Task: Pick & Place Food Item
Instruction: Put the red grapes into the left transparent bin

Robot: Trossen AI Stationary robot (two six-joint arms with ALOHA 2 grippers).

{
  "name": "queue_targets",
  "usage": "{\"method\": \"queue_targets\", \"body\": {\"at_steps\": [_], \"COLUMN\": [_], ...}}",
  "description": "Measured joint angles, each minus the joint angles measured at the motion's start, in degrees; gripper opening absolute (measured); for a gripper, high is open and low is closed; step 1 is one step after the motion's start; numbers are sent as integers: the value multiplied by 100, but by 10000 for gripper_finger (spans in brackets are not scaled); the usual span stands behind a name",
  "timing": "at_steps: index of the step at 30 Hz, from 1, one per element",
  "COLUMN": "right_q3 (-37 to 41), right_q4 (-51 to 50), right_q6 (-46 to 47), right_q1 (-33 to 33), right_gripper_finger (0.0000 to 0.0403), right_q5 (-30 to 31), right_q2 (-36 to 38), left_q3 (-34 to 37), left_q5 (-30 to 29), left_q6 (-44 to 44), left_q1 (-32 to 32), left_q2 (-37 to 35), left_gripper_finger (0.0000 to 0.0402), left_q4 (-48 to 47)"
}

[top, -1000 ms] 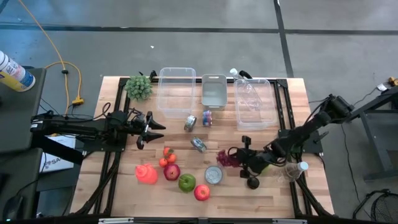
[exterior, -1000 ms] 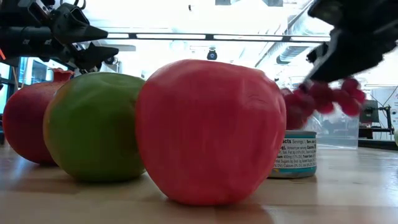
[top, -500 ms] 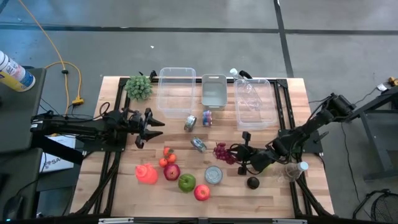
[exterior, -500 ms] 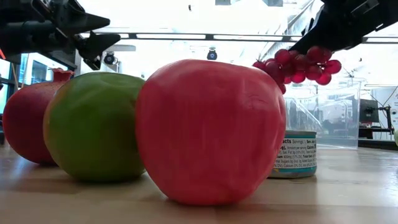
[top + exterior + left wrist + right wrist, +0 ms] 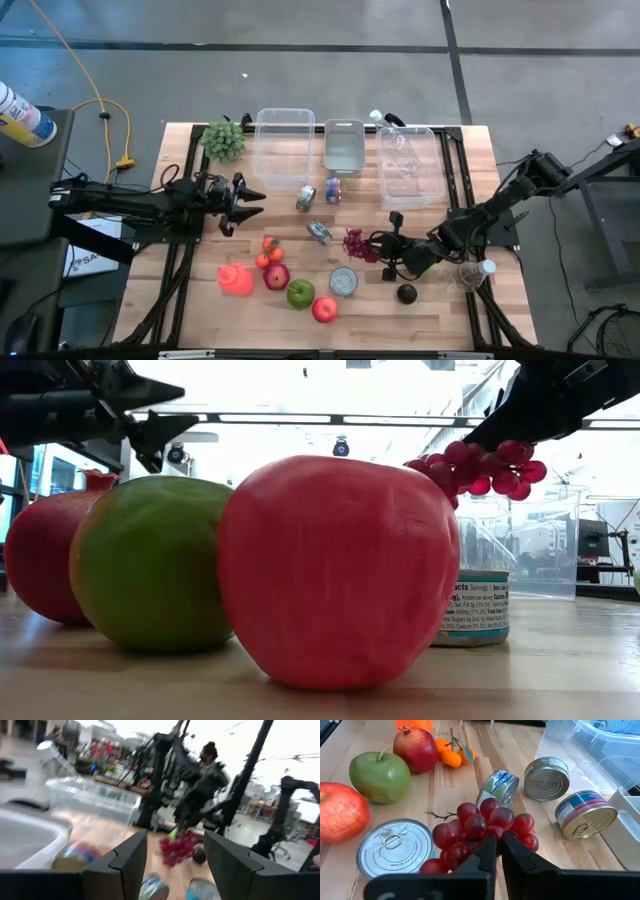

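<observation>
Two arms were up: left gripper (image 5: 243, 201) hung over the table's left side, jaws part-open w/ nothing in them, pointed toward the middle. Right gripper (image 5: 497, 851) was pinched shut on the stem of the grape bunch (image 5: 480, 830), grapes lifted clear of the wood, mid-table just right of center.

Risk, as I read it: hold was only on a thin stem, so a quick swing could've snapped it or shaken grapes loose.

Left to right in the high view: orange-red item (image 5: 235, 280), small oranges (image 5: 268, 252), pomegranate (image 5: 277, 276), green apple (image 5: 300, 293), red apple (image 5: 324, 309), upright tin (image 5: 343, 281) right under the grapes' side. Toppled cans (image 5: 319, 232) lay between the grapes and the clear bins (image 5: 283, 143) at the far edge, so a low carry could've clipped them. Dark round fruit (image 5: 406, 293) sat beside the right arm.
</observation>
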State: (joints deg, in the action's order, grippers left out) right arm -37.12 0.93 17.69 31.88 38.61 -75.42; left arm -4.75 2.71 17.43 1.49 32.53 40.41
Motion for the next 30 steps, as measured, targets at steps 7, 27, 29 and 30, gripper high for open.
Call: {"method": "queue_targets", "body": {"at_steps": [7, 27, 29, 30], "right_q3": [0, -4, -4, -4], "right_q4": [31, 2980, 2930, 2900], "right_q6": [-57, -2488, -2506, -2506], "right_q1": [0, -125, -178, -205], "right_gripper_finger": [3, 3, 3, 3], "right_q5": [2, 114, -56, -110], "right_q2": [0, 4, 4, 4], "left_q3": [-2, -1803, -1937, -2002], "left_q5": [10, -1198, -1215, -1216], "left_q6": [-250, -2594, -2928, -3124], "left_q1": [-396, -1636, -1635, -1636], "left_q2": [448, 3659, 3940, 4073], "left_gripper_finger": [191, 191, 191, 191], "left_q4": [1093, 1378, 1378, 1379]}}
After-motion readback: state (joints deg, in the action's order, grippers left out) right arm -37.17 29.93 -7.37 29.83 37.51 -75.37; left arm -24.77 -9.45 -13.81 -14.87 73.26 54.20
